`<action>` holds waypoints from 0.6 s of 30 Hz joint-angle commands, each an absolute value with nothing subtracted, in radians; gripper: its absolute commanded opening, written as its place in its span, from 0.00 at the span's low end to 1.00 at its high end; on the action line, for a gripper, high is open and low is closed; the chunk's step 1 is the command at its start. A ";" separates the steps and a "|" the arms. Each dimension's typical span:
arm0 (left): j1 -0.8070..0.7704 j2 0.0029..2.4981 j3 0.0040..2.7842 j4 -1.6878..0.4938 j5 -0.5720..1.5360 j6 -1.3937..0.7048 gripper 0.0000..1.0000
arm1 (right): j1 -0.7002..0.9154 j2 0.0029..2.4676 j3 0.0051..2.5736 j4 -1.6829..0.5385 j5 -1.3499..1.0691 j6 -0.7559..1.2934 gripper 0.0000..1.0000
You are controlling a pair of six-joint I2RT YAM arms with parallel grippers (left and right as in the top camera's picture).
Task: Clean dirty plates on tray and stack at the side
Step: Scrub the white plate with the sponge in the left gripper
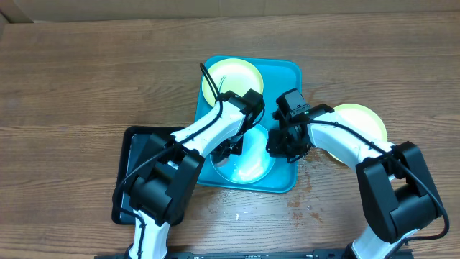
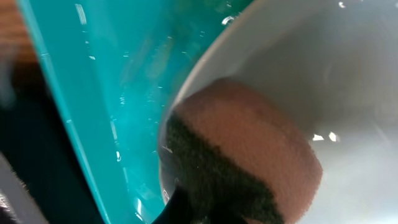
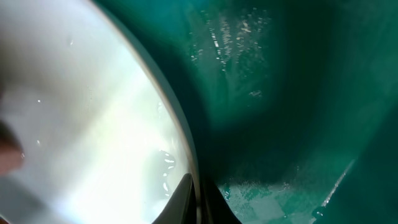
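Observation:
The turquoise tray point(image 1: 286, 72) lies mid-table. A light blue rimmed plate point(image 1: 251, 167) sits at its near end. My right gripper point(image 1: 282, 147) is shut on this plate's right rim; in the right wrist view its fingers point(image 3: 200, 200) pinch the rim of the plate point(image 3: 81, 124) over the tray point(image 3: 280, 93). My left gripper point(image 1: 233, 149) is shut on a pink sponge with a dark scrub side point(image 2: 249, 149), pressed on the plate's left edge. One yellow-green plate point(image 1: 231, 78) lies at the tray's far end. Another point(image 1: 358, 124) lies on the table to the right.
A smaller black tray point(image 1: 136, 162) lies left of the turquoise tray, partly under my left arm. The wooden table point(image 1: 72, 86) stretches to both sides. Small wet spots mark the wood near the tray's front right corner point(image 1: 302, 194).

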State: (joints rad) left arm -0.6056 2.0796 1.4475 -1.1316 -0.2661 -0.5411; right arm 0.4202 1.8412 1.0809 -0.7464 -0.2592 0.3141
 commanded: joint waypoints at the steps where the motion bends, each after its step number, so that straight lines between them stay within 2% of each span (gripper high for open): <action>1: -0.581 2.109 1.460 -1.113 -0.488 -0.512 0.05 | 0.418 1.861 1.054 -0.760 -0.193 0.307 0.04; 4: -0.581 2.109 1.464 -1.041 -0.311 -0.451 0.04 | 0.418 1.861 1.054 -0.760 -0.193 0.307 0.04; 9: -0.578 2.109 1.451 -0.882 0.269 -0.400 0.04 | 0.418 1.861 1.054 -0.760 -0.193 0.307 0.04; 12: -0.593 2.110 1.439 -0.785 0.526 -0.401 0.04 | 0.418 1.861 1.054 -0.760 -0.193 0.307 0.04; 18: -0.601 2.109 1.439 -0.781 0.551 -0.388 0.04 | 0.418 1.861 1.054 -0.760 -0.193 0.307 0.04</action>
